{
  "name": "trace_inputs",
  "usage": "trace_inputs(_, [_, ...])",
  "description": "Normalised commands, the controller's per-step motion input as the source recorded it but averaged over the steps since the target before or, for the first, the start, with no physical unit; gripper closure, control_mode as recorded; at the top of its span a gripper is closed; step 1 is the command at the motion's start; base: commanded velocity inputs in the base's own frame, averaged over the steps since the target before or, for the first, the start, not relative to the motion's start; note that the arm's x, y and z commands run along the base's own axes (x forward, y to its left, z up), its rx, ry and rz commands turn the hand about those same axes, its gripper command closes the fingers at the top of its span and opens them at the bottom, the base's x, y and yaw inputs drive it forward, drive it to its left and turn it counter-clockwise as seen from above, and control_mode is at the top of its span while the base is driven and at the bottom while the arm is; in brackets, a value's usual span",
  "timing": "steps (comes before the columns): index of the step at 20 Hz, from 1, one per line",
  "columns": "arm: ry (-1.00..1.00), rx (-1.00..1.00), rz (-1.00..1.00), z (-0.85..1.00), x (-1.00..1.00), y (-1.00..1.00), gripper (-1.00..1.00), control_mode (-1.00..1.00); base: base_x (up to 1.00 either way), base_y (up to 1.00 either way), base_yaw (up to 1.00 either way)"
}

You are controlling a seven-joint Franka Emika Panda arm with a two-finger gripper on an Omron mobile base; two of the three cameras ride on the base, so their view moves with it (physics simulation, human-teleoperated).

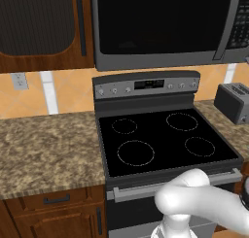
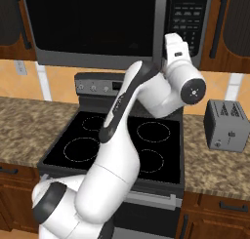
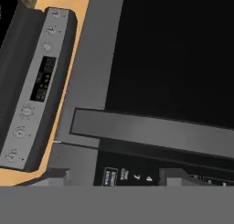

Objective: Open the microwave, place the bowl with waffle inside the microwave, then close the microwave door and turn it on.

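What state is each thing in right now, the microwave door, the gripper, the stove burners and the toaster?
microwave door: shut, flush with the microwave's front.
handle bar: not gripped.
gripper: open, its fingertips near the handle bar and the button panel.
stove: four burner rings dark, nothing on them.
toaster: slots empty, standing on the counter.

Microwave (image 2: 97, 26), top of frame: dark-grey body, black window, door shut; button panel (image 2: 188, 21) at upper right. Stove (image 2: 117, 140), centre: black top, four burner rings, control strip behind. Toaster (image 2: 228, 125), right edge, on speckled worktop (image 2: 22, 123). White arm (image 2: 127, 150) rises from lower left, its wrist up against the microwave's handle area.
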Motion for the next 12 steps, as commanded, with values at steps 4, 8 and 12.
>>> trace_inputs(4, [0.00, 0.00, 0.00, -0.03, 0.77, 0.09, 1.00, -1.00, 0.00, 0.00, 0.00])
trace_inputs(8, [-0.06, 0.00, 0.00, -0.14, 0.61, -0.15, 1.00, -1.00, 0.00, 0.00, 0.00])
trace_inputs(12, [-0.04, 0.00, 0.00, -0.05, 0.72, -0.10, 1.00, -1.00, 0.00, 0.00, 0.00])
